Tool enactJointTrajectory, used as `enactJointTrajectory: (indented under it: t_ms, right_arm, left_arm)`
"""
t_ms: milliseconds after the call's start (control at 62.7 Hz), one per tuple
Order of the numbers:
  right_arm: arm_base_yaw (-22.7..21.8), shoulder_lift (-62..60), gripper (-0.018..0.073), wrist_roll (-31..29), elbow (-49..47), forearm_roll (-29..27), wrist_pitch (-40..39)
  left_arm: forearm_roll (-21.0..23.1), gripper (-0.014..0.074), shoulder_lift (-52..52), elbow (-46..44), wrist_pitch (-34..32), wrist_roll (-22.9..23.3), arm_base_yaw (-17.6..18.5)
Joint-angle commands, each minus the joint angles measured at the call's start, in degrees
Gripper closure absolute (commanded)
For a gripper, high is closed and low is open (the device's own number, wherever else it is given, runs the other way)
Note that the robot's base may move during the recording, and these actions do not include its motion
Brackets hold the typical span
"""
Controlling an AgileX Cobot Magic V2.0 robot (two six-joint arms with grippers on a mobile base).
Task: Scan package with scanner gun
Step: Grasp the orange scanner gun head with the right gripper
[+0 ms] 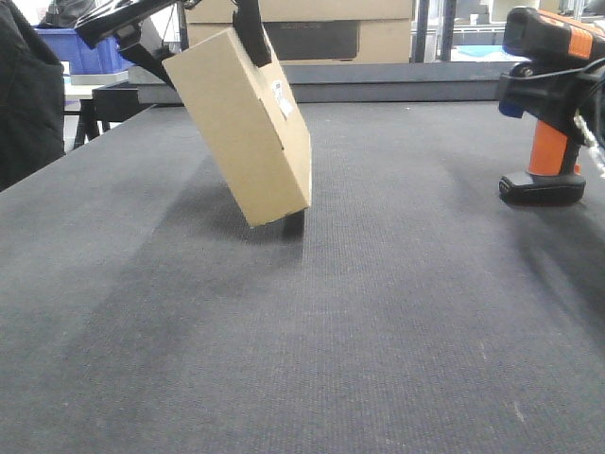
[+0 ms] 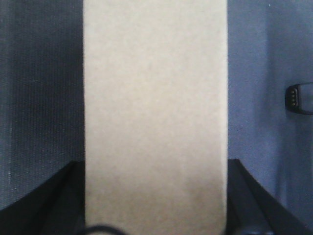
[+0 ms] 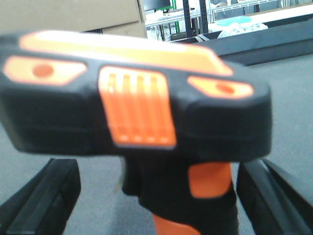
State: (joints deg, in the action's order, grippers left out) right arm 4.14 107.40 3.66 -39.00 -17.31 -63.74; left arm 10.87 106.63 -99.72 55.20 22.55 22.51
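Left claw (image 1: 206,52) clamped on tilted package (image 1: 248,132) over bench (image 1: 378,331), white label facing right. Right claw (image 3: 159,200) closed around upright scanner gun (image 1: 551,156), far right.

No words or numbers can be read in any view. In the front view, upper middle, the package (image 1: 248,128) carries a small white label (image 1: 282,97) with dark print that is too fine to make out. At the top of that frame, the dark panel (image 1: 317,40) on a larger cardboard box (image 1: 388,43) shows faint lettering, also illegible. The scanner gun (image 3: 137,112) shows no readable brand or marking.
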Motion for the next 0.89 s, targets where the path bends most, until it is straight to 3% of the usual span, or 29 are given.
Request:
enactJointTrajectory:
  t_ms: [0, 335, 558, 877]
  right_arm:
    - [-0.9, 0.5, -0.0001, 0.1, -0.4, 0.2, -0.7]
    - [-3.4, 0.6, 0.0000, 0.2, -0.4, 5.2, -0.7]
    - [-3.4, 0.6, 0.0000, 0.4, -0.4, 4.9, -1.2]
    - [-3.4, 0.6, 0.0000, 5.6, -0.4, 4.9, -1.8]
  left_arm:
    - [0.4, 0.0708, -0.3, -0.2, -0.5, 0.0, 0.1]
    - [0.4, 0.0708, -0.3, -0.2, -0.5, 0.0, 0.1]
    - [0.5, 0.0708, -0.3, -0.2, -0.5, 0.0, 0.0]
    - [0.5, 0.0708, -0.3, -0.2, -0.5, 0.0, 0.0]
